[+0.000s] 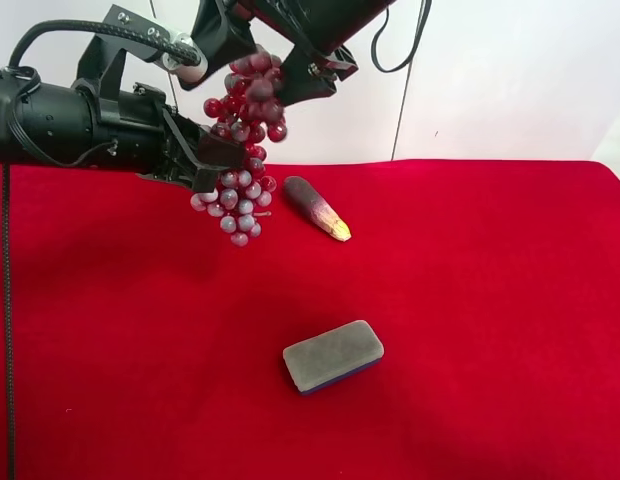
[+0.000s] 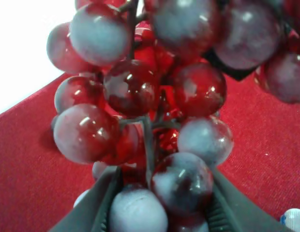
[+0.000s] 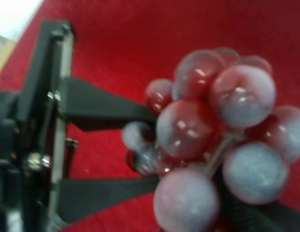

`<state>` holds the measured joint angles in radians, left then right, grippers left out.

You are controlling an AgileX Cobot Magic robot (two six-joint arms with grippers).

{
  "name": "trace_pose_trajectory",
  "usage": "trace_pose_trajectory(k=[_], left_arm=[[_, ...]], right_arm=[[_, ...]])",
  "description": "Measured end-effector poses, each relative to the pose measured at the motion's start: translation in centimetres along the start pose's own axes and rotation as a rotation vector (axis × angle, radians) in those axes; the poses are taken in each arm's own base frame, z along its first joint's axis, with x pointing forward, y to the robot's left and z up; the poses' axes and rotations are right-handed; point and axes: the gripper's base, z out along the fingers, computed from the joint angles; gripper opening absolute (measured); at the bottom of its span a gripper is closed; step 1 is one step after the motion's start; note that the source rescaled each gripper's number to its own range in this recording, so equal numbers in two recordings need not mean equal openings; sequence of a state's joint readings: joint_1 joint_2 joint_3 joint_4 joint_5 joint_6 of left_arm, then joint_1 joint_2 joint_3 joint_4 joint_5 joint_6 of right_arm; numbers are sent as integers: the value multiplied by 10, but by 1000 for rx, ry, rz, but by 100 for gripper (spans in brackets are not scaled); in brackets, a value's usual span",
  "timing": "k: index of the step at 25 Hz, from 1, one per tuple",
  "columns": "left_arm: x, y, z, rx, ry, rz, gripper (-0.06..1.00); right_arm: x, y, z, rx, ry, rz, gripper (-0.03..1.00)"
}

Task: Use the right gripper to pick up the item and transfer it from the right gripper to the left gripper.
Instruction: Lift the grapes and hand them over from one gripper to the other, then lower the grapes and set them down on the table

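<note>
A bunch of red and frosted purple grapes (image 1: 245, 150) hangs in the air above the red cloth. My right gripper (image 1: 270, 62), on the arm coming down from the top of the exterior high view, is shut on the top of the bunch. In the right wrist view the grapes (image 3: 213, 130) and both dark fingers of my left gripper show. My left gripper (image 1: 218, 166), on the arm at that view's left, has its fingers on both sides of the middle of the bunch, pressed against grapes (image 2: 140, 96). It also shows in the right wrist view (image 3: 152, 150) and the left wrist view (image 2: 162, 198).
A dark purple, eggplant-like piece with a yellow tip (image 1: 318, 208) lies on the red cloth (image 1: 490, 300) just right of the bunch. A grey block with a blue base (image 1: 333, 355) lies nearer the front. A white wall stands behind the table.
</note>
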<state>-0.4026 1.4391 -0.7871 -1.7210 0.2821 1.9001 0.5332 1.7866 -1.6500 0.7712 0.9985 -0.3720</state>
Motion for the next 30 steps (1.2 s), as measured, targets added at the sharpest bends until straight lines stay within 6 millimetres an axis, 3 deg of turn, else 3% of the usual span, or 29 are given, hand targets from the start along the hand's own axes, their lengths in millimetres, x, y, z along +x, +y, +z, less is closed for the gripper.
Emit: trace_pose_trajectory(k=[8,24,30], left_arm=[[0,0,0,1,0,0,1],[0,0,0,1,0,0,1],[0,0,0,1,0,0,1]], right_arm=[[4,-3,-17,152,29,-17,76],[22,13,-81,420,129,-141,78],[30,38,-126,486,34,-167,78]])
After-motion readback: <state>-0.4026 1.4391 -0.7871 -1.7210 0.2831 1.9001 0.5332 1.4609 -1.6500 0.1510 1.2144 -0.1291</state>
